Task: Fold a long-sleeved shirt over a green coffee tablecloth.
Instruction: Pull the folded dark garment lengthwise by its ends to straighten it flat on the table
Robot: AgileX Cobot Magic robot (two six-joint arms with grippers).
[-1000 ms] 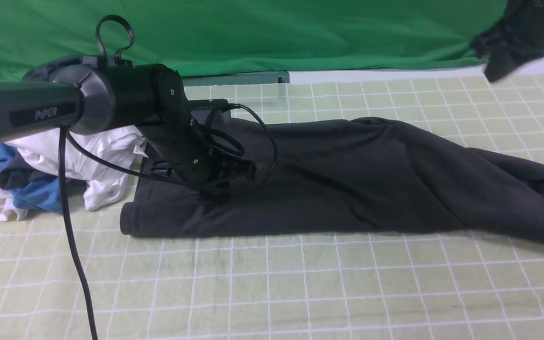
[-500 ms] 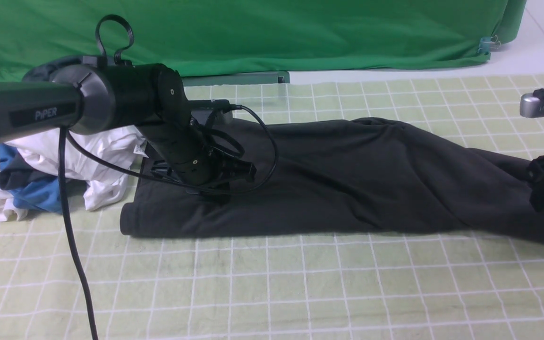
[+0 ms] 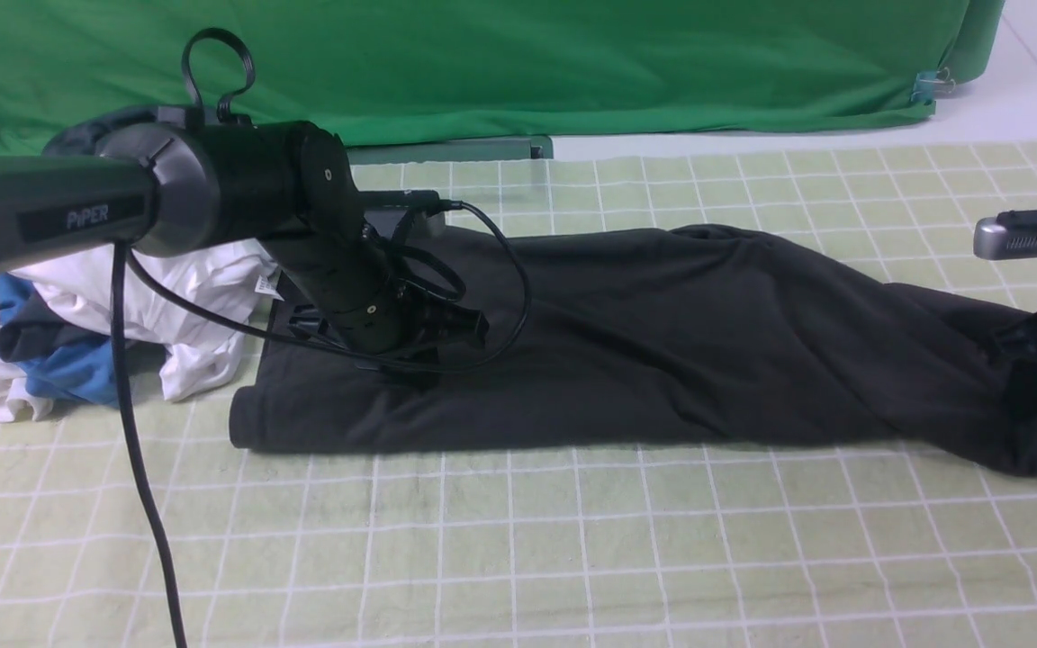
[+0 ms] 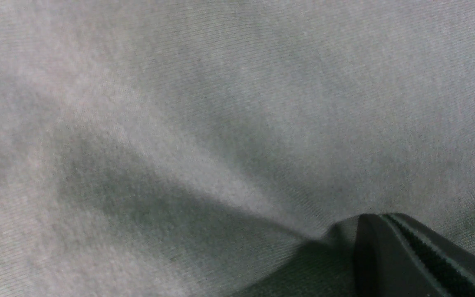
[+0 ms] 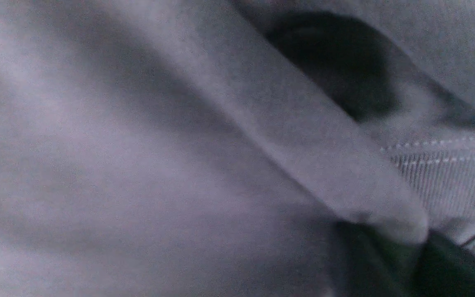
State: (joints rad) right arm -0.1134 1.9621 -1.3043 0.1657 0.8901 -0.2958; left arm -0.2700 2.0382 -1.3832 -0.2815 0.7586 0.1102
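Now right hand lower, down on long-sleeved shirt, left hand unmoved

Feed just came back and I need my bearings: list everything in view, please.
long-sleeved shirt: one, charcoal, stretched left to right on the tablecloth
tablecloth: one, pale green with white grid, under everything
backdrop cloth: one, vivid green, at the back
garment pile: several, white and blue, left of the shirt
clip: one, pale, backdrop's right edge
left gripper: black, shut on shirt's left part
right gripper: black, closing on shirt's right end
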